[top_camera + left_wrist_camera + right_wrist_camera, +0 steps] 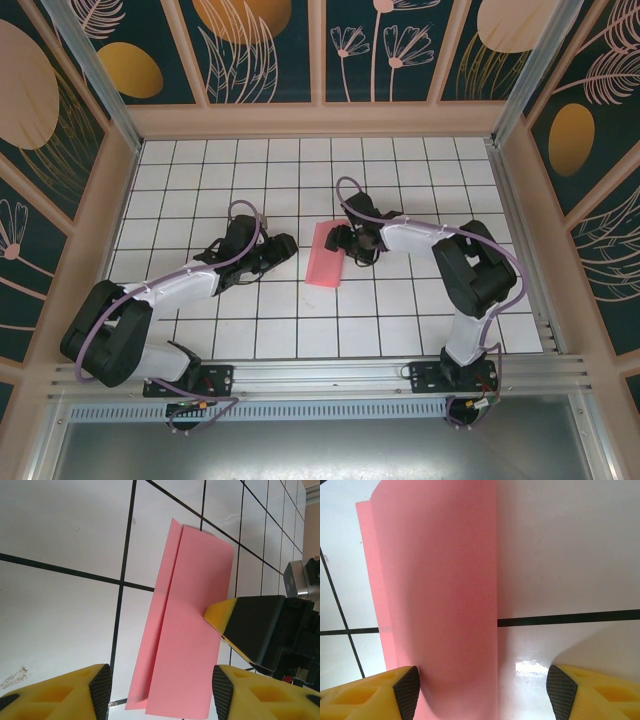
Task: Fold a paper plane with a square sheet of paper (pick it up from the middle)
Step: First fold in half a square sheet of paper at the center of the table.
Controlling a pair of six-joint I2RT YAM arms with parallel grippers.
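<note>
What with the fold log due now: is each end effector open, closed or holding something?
Left end effector: open, holding nothing.
Right end effector: open, one fingertip on the folded paper.

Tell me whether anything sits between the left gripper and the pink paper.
Nothing visible does: only bare tiled table lies between the left gripper and the folded pink paper. The right gripper is at the paper's opposite edge.

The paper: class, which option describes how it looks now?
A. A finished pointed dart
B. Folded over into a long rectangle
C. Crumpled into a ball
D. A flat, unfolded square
B: in the left wrist view the paper lies on the table as a long rectangle, with a lower layer peeking out along one long edge.
</note>
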